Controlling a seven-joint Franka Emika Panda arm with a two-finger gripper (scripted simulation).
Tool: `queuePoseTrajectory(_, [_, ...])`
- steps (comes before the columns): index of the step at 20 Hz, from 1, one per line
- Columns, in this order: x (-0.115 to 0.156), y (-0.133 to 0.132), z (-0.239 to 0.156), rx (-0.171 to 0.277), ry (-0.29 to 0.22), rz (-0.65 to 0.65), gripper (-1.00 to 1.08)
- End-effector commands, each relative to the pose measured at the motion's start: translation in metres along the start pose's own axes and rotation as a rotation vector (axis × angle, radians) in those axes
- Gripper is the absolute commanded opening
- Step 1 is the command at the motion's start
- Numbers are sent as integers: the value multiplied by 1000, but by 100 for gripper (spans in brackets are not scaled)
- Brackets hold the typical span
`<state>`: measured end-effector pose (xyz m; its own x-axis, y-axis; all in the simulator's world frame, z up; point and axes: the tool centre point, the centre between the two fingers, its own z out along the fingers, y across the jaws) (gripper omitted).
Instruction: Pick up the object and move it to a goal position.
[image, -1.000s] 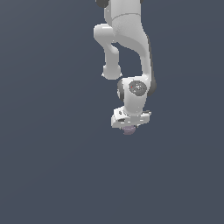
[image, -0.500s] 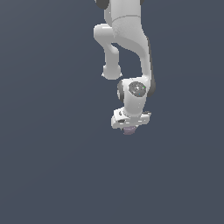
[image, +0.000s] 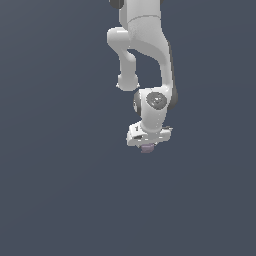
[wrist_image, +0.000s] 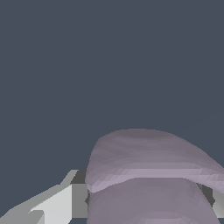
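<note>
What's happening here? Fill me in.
A white Panda arm reaches down over a plain dark grey surface. Its pincer is down around a small mauve-grey lumpy object, which peeks out just beneath it. In the wrist view the object fills the space between the fingers. Whether it is firmly gripped or lifted cannot be told.

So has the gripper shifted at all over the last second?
No. In the exterior view the gripper sits at the same spot in the frame as before, with the mauve object under it. The plain background offers no fixed landmark.
</note>
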<state>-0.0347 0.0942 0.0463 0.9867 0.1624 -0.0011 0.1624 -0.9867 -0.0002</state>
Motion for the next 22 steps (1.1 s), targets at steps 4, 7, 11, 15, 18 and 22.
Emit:
queuePoseTrajectory(4, [-5, 7, -18, 0, 1, 0, -100])
queuePoseTrajectory(7, [-10, 14, -34, 0, 1, 0, -100])
queuePoseTrajectory(11, [-19, 25, -63, 0, 1, 0, -100])
queuePoseTrajectory(15, [-29, 40, -100, 0, 1, 0, -100])
queuePoseTrajectory(18, [-37, 51, -128, 0, 1, 0, -100])
queuePoseTrajectory(22, [-46, 63, -160, 1, 1, 0, -100])
